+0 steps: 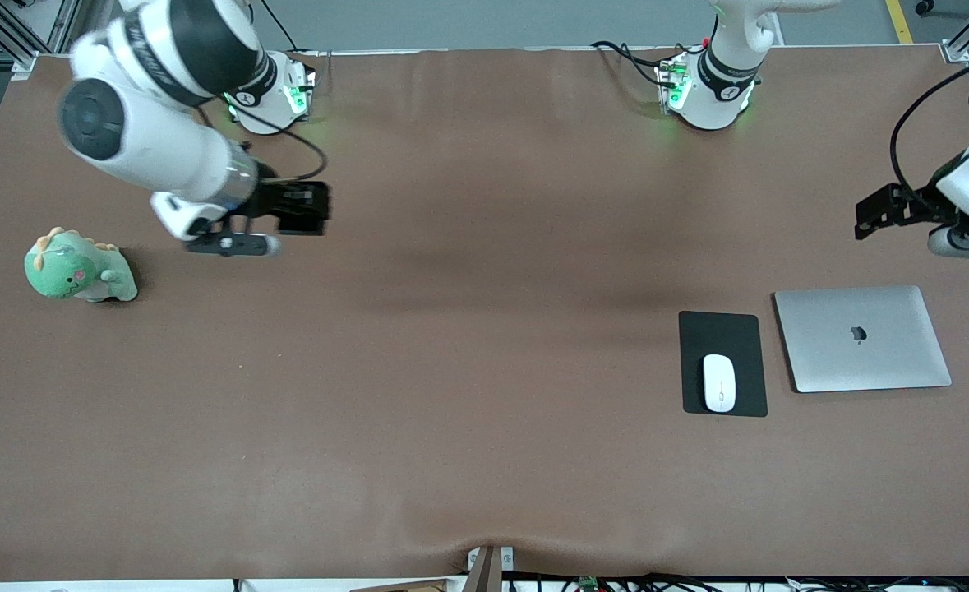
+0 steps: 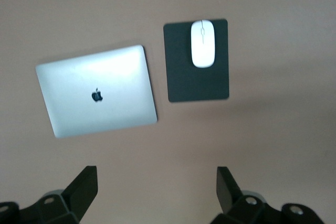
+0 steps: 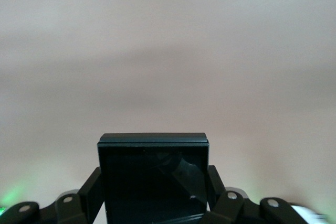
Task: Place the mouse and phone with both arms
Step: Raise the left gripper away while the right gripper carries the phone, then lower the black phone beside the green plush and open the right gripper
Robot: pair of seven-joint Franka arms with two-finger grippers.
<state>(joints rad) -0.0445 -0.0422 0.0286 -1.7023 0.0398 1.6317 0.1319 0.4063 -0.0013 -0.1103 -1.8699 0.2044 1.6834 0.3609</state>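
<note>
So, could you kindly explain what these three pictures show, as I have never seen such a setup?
Two white robot arms work at a brown table. One picture looks down from across the table; the other two come from cameras on the wrists. The right gripper, up over the table's right-arm end, is shut on the black phone. The left gripper hangs open and empty over the other end. There the white mouse lies on a black mouse pad, beside a closed silver laptop. A green plush toy sits near the right arm.
</note>
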